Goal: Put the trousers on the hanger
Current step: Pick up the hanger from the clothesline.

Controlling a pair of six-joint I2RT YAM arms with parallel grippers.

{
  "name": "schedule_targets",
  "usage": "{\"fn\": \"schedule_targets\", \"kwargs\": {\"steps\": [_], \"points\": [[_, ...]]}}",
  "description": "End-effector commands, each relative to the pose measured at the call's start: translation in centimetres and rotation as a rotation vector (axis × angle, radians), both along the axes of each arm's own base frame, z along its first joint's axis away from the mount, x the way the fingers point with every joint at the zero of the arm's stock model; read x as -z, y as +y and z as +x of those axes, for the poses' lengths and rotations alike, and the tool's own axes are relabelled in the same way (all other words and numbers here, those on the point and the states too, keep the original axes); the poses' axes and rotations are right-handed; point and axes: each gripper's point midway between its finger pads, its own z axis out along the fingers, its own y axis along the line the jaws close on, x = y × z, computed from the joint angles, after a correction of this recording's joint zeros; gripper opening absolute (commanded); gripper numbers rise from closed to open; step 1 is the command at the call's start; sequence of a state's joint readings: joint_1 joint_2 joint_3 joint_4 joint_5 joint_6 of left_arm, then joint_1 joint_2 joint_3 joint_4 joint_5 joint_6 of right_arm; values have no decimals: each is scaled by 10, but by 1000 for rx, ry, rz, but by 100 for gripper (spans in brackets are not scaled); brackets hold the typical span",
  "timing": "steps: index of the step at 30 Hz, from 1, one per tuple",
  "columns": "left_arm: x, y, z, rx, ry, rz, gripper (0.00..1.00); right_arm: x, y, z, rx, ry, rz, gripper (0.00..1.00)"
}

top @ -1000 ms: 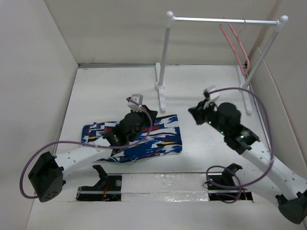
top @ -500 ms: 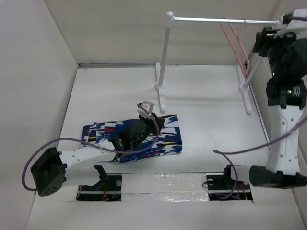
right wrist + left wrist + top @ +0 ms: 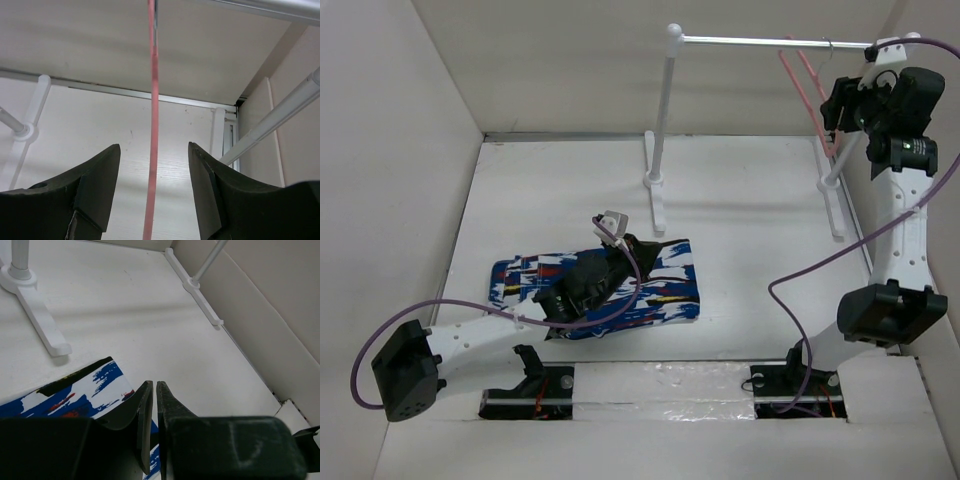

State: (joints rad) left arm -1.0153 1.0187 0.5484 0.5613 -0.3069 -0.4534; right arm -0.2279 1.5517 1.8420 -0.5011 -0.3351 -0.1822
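Right tool (image 3: 154,145) raised, seemingly straddling hanger (image 3: 152,75).

My left arm (image 3: 480,325) reaches low and forward from its base, angled toward the right, with the forearm nearly level. At its end my left hand (image 3: 154,386) is closed: the two fingers (image 3: 145,415) lie flat against each other with only a hairline slit between them. My right arm (image 3: 900,230) stands almost upright, lifted high. My right hand (image 3: 154,146) is turned left and spread wide, its fingers (image 3: 100,185) well apart.
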Motion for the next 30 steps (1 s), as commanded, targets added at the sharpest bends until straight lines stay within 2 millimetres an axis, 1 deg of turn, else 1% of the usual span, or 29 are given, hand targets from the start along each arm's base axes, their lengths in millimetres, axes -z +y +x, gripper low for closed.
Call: {"fn": "schedule_targets", "kwargs": {"steps": [1, 2, 3, 4, 5, 7, 8, 11, 12, 13, 14, 15, 17, 18, 19, 20, 21, 22, 23, 24, 25, 26, 29, 30], "points": [[-13, -4, -4, 23, -28, -52, 6, -20, 5, -9, -21, -60, -27, 61], [-13, -4, -4, 22, -28, -52, 6, -14, 4, -7, -18, -47, -25, 60], [-12, -4, -3, 20, -26, -50, 7, -9, 4, -5, -18, -36, -21, 56], [-11, -5, -3, 20, -24, -47, 7, -6, 5, -3, -23, -28, -10, 54], [-13, -5, -3, 20, -25, -48, 7, -1, 10, -2, -36, -19, -3, 52], [-12, -5, -3, 20, -24, -47, 7, 2, 6, 0, -12, -18, 2, 51], [-11, -5, -3, 20, -24, -46, 7, 4, 9, 1, -10, -13, 0, 51], [-10, -5, -2, 17, -22, -43, 7, 14, 7, 4, -5, 10, 4, 50], [-11, -6, -2, 19, -22, -46, 7, 15, 12, 5, -18, 8, 3, 43], [-9, -6, -3, 23, -19, -44, 7, 17, 15, 5, -23, 11, 1, 39], [-9, -7, -3, 25, -19, -44, 7, 17, 14, 5, -17, 8, -2, 35], [-10, -8, -3, 26, -18, -46, 7, 13, 17, 6, -19, -7, -7, 25], [-7, -9, -3, 29, -13, -38, 7, 9, 21, 3, -23, -29, -9, 15], [-8, -9, -3, 31, -14, -39, 8, 2, 21, 3, -24, -57, -12, 8], [-8, -9, -4, 35, -15, -41, 8, 0, 26, 2, -32, -68, -7, 4], [-7, -10, -4, 37, -14, -39, 8, -7, 27, -3, -31, -89, -9, 1], [-7, -10, -4, 37, -14, -42, 8, -14, 30, -4, -33, -115, -13, 0], [-6, -10, -4, 37, -11, -40, 8, -18, 27, -6, -12, -125, -16, 0], [-6, -10, -3, 35, -10, -42, 9, -26, 31, -10, -12, -144, -21, 0], [-6, -11, -3, 35, -7, -43, 10, -30, 35, -12, -13, -154, -25, 0], [-4, -11, -3, 36, -5, -39, 11, -36, 30, -14, 14, -175, -35, 0], [-4, -12, -3, 38, -4, -37, 12, -46, 38, -21, 8, -203, -42, 0], [-2, -15, -3, 47, -3, -24, 16, -53, 32, -30, 66, -242, -54, 0], [-2, -16, -3, 51, -4, -20, 18, -52, 36, -35, 67, -246, -54, 0]]}}
